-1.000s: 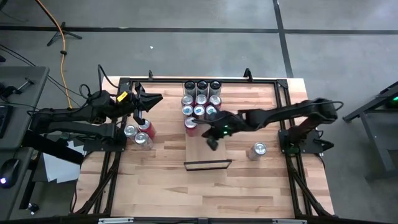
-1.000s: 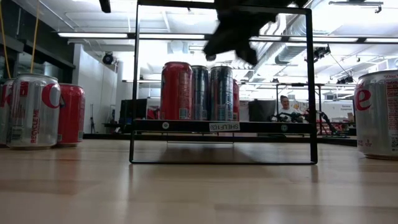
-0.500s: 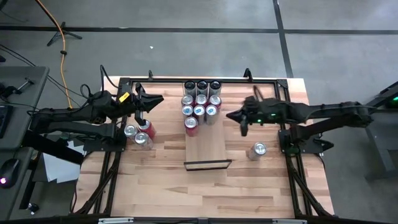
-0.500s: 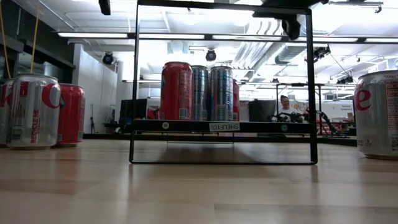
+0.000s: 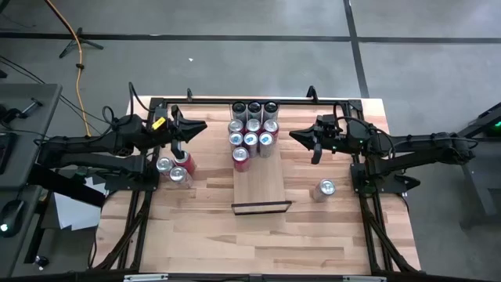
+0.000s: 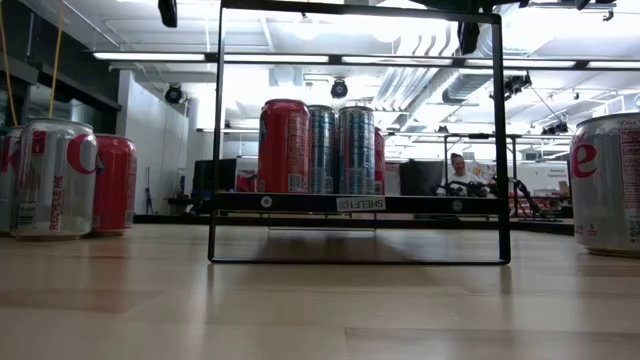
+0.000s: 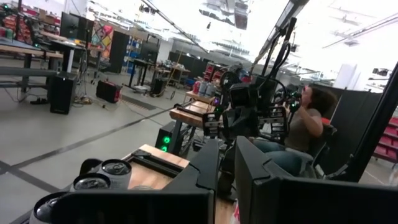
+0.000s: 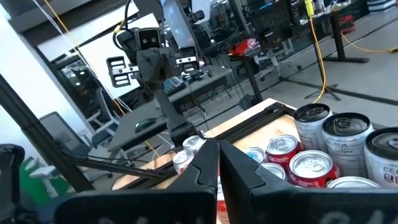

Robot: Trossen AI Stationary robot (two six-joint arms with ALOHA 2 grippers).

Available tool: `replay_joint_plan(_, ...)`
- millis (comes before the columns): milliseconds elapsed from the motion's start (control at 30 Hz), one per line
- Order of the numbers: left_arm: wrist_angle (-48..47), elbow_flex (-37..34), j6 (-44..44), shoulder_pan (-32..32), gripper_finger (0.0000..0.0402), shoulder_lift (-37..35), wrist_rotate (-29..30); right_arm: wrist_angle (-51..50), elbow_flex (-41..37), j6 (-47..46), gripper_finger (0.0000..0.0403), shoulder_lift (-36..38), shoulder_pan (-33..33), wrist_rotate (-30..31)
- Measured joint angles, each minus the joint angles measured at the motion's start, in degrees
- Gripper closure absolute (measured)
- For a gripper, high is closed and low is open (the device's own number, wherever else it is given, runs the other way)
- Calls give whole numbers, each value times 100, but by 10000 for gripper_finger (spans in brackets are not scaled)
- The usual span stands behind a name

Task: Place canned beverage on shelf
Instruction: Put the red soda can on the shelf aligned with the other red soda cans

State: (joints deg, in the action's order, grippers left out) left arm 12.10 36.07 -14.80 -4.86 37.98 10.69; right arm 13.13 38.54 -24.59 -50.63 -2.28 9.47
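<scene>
The shelf (image 5: 262,188) is a pale board with a black lip (image 5: 261,207) at its near end. Several cans (image 5: 252,129) stand upright on its far end, a red one (image 5: 241,157) nearest the front. The low view shows them (image 6: 320,148) on the black-framed board (image 6: 355,203). My right gripper (image 5: 293,135) hangs shut and empty in the air to the right of the cans, pointing level toward them. My left gripper (image 5: 203,124) waits shut and empty over the table's far left.
Loose cans stand on the tabletop: a silver pair (image 5: 164,164) with a red one (image 5: 188,162) on the left, and a silver one (image 5: 325,189) on the right. A person (image 7: 308,121) sits beyond the table. The shelf's near half is bare wood.
My right gripper has drawn back from over the shelf beside the red can toward the table's right edge and risen. It has tipped from slanting down to level and stayed shut and empty. The cans have not moved.
</scene>
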Motion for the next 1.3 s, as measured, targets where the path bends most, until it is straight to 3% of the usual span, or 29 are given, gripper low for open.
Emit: replay_joint_plan(1300,-299,0,107,2,399,0,151,4,0,390,402,-2,0,129)
